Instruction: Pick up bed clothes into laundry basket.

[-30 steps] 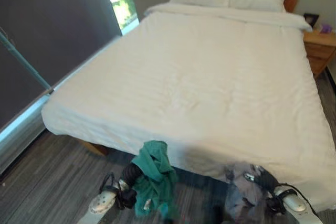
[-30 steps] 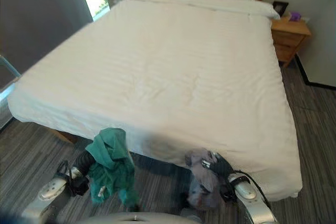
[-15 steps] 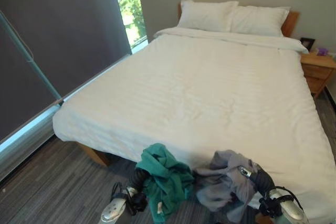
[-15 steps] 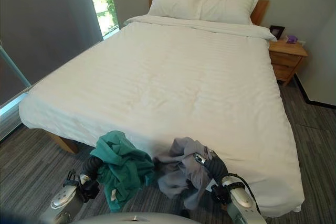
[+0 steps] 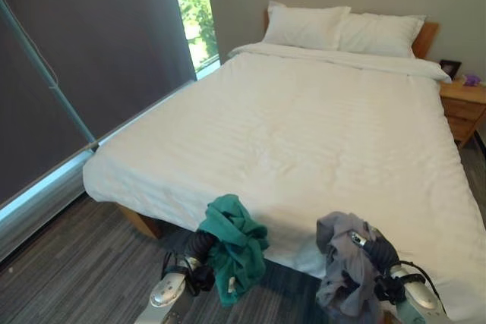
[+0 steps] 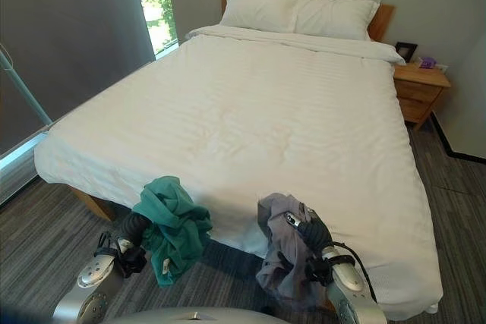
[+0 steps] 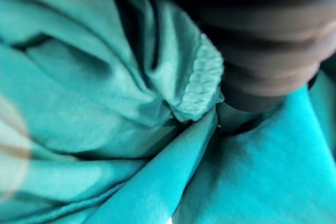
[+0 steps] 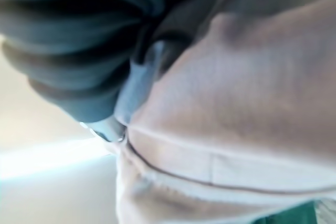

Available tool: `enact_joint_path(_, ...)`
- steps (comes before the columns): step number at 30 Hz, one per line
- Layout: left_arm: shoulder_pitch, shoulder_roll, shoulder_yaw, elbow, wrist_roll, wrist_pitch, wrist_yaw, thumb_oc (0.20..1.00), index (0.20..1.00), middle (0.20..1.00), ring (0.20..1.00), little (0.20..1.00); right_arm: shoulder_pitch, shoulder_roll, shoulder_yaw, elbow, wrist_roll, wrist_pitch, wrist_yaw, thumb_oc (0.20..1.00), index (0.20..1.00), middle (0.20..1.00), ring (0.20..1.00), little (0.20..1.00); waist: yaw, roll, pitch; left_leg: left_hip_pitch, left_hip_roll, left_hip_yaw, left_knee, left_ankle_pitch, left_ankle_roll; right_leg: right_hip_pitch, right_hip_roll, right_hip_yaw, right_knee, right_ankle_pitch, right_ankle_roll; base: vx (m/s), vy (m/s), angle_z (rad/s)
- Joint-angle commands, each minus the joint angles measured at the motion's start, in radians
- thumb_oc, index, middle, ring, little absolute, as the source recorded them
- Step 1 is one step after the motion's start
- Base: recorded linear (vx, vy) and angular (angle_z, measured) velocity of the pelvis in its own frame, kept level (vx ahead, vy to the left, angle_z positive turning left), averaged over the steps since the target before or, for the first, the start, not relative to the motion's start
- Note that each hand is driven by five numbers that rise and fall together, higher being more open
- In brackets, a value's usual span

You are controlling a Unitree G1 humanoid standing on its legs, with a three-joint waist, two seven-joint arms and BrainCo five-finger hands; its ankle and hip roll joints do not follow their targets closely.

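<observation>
You have a garment bunched over each hand, both lifted clear of the bed (image 6: 250, 111). The left hand (image 5: 199, 245), at about 7 o'clock in the head views, carries the green garment (image 5: 234, 245); the right hand (image 6: 313, 234), at about 5 o'clock, carries the grey garment (image 6: 281, 252). Both sit at the foot of the bed, off the white cover. The cloth drapes over the fingers on both sides, so you cannot tell how far either hand is curled or how much fabric it really has. The wrist views show the ribbed cover pressed against cloth, but no fingers.

That is your main risk. If either hold is only a fold hooked over the hand, a quick swing toward the basket will likely let the garment slide off onto the carpet (image 6: 45, 210).

The green garment hangs in a loose tail toward 6 o'clock, and the grey one trails low as well. Either tail could catch on the bed edge or get underfoot as you turn.

You do not have the laundry basket in sight yet, so expect to turn with both loads hanging; go slowly.
</observation>
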Motion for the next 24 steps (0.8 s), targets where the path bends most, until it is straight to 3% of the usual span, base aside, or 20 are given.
enact_joint_path(1, -0.092, -0.018, 0.044, -0.006, 0.035, -0.084, -0.002, 0.200, 0.200, 0.200, 0.200, 0.200, -0.100, 0.008, -0.023, -0.051, 0.004, -0.074, 0.002, 0.200, 0.200, 0.200, 0.200, 0.200, -0.007, 0.000, 0.025, 0.043, -0.076, -0.054, 0.013, -0.033, 0.065, 0.045, -0.005, -0.028, 0.047, -0.043, 0.037, 0.00, 0.000, 0.00)
enact_joint_path(7, -0.095, -0.016, 0.045, -0.008, 0.039, -0.084, -0.005, 0.200, 0.200, 0.200, 0.200, 0.200, -0.086, 0.008, -0.028, -0.055, 0.005, -0.070, 0.006, 0.200, 0.200, 0.200, 0.200, 0.200, -0.008, -0.001, 0.028, 0.038, -0.077, -0.065, 0.013, -0.023, 0.064, 0.045, -0.009, -0.029, 0.048, -0.040, 0.035, 0.01, -0.013, 0.04)
enact_joint_path(8, -0.119, -0.024, 0.294, -0.092, 0.176, -0.198, 0.136, 0.200, 0.200, 0.200, 0.200, 0.200, -0.275, 0.000, -0.164, -0.009, -0.030, -0.123, -0.124, 0.200, 0.200, 0.200, 0.200, 0.200, -0.027, -0.005, 0.044, -0.012, -0.005, 0.169, 0.017, 0.012, 0.034, 0.033, -0.047, -0.108, 0.072, -0.063, 0.044, 0.00, 0.000, 0.00)
enact_joint_path(14, -0.128, -0.024, 0.327, -0.067, 0.165, -0.205, 0.164, 0.200, 0.200, 0.200, 0.200, 0.200, -0.248, -0.006, -0.217, -0.021, -0.020, -0.136, -0.149, 0.200, 0.200, 0.200, 0.200, 0.200, -0.037, -0.007, 0.054, 0.005, -0.002, 0.155, 0.028, 0.005, 0.032, 0.045, -0.041, -0.076, 0.075, -0.072, 0.034, 0.01, -0.018, 0.00)
enact_joint_path(17, -0.142, -0.015, 0.345, -0.058, 0.169, -0.210, 0.177, 0.200, 0.200, 0.200, 0.200, 0.200, -0.242, -0.017, -0.257, -0.025, -0.022, -0.149, -0.170, 0.200, 0.200, 0.200, 0.200, 0.200, -0.048, -0.013, 0.066, -0.007, 0.005, 0.154, 0.087, -0.013, 0.029, 0.038, -0.037, -0.061, 0.090, -0.076, 0.025, -0.02, -0.041, -0.01)
enact_joint_path(18, -0.168, -0.004, 0.369, -0.056, 0.176, -0.221, 0.201, 0.200, 0.200, 0.200, 0.200, 0.200, -0.244, -0.024, -0.297, -0.036, -0.030, -0.169, -0.192, 0.200, 0.200, 0.200, 0.200, 0.200, -0.061, -0.022, 0.087, -0.037, 0.008, 0.140, 0.159, -0.029, 0.023, 0.023, -0.036, -0.039, 0.103, -0.075, 0.019, -0.08, -0.006, -0.11)
enact_joint_path(19, -0.186, 0.003, 0.376, -0.057, 0.177, -0.232, 0.219, 0.200, 0.200, 0.200, 0.200, 0.200, -0.262, -0.031, -0.300, -0.032, -0.037, -0.181, -0.205, 0.200, 0.200, 0.200, 0.200, 0.200, -0.054, -0.024, 0.099, -0.052, 0.002, 0.094, 0.188, -0.041, 0.019, 0.007, -0.029, -0.009, 0.113, -0.072, 0.017, -0.08, -0.005, -0.17)
enact_joint_path(20, -0.187, 0.004, 0.376, -0.056, 0.177, -0.232, 0.219, 0.200, 0.200, 0.200, 0.200, 0.200, -0.262, -0.031, -0.300, -0.031, -0.037, -0.181, -0.205, 0.200, 0.200, 0.200, 0.200, 0.200, -0.054, -0.024, 0.098, -0.054, 0.001, 0.094, 0.189, -0.041, 0.020, 0.005, -0.030, -0.009, 0.113, -0.071, 0.017, -0.07, 0.027, -0.34)
enact_joint_path(21, -0.208, 0.010, 0.394, -0.071, 0.175, -0.246, 0.242, 0.200, 0.200, 0.200, 0.200, 0.200, -0.284, -0.039, -0.302, -0.028, -0.042, -0.194, -0.219, 0.200, 0.200, 0.200, 0.200, 0.200, -0.041, -0.028, 0.106, -0.070, -0.028, -0.010, 0.211, -0.045, 0.017, -0.026, -0.020, 0.044, 0.120, -0.056, 0.017, -0.09, 0.024, -0.88)
enact_joint_path(22, -0.227, 0.009, 0.421, -0.090, 0.178, -0.262, 0.268, 0.200, 0.200, 0.200, 0.200, 0.200, -0.298, -0.047, -0.319, -0.022, -0.039, -0.206, -0.232, 0.200, 0.200, 0.200, 0.200, 0.200, -0.031, -0.040, 0.110, -0.082, -0.078, -0.164, 0.221, -0.071, 0.024, -0.075, -0.005, 0.148, 0.124, -0.016, 0.028, -0.04, 0.058, -1.63)
enact_joint_path(24, -0.225, 0.023, 0.452, -0.124, 0.199, -0.273, 0.272, 0.200, 0.200, 0.200, 0.200, 0.200, -0.287, -0.050, -0.356, -0.023, -0.045, -0.220, -0.240, 0.200, 0.200, 0.200, 0.200, 0.200, -0.036, -0.040, 0.109, -0.065, -0.144, -0.357, 0.258, -0.106, 0.046, -0.114, 0.035, 0.290, 0.126, 0.024, 0.044, 0.01, 0.123, -2.77)
